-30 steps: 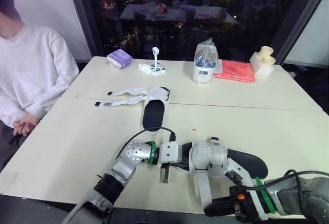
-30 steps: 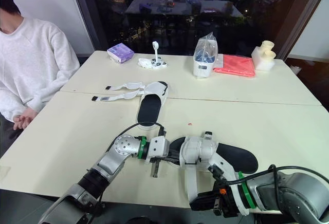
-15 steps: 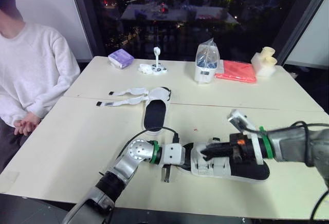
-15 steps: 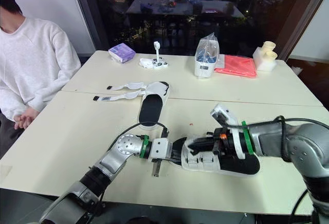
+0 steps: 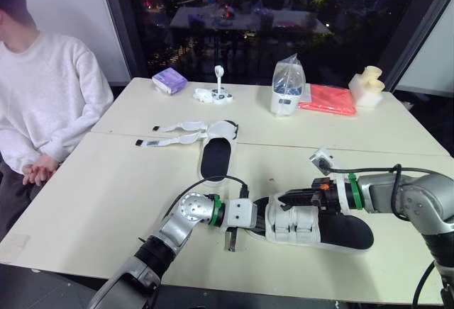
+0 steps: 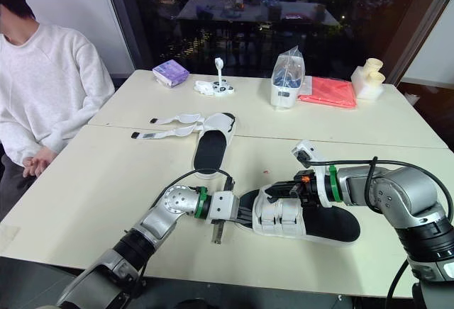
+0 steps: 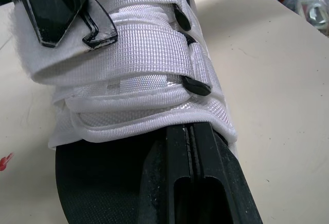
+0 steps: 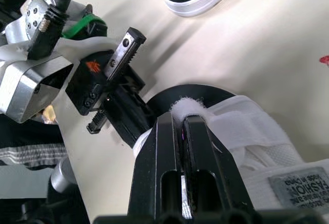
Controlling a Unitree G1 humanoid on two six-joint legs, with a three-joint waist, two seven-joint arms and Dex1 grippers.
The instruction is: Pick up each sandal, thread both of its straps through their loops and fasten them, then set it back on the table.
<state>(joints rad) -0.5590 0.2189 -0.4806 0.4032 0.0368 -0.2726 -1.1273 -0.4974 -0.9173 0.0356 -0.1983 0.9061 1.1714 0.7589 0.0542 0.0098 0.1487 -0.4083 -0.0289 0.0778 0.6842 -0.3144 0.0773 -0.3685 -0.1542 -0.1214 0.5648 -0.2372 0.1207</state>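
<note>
Pale surface [image 5: 99, 181] carried the near sandal [image 5: 312, 225] at lower centre and the far sandal [image 5: 214, 154] mid-frame, straps loose. On the near sandal's black footbed lay the left hand [image 7: 188, 131], pinched narrow; the right hand [image 8: 182, 118] gripped a strap tip [image 8: 188, 105]. Upper centre, a clear bag [image 5: 287, 75] held something blue.

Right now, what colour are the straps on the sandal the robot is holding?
White. The straps of the sandal show best in the left wrist view.
</note>
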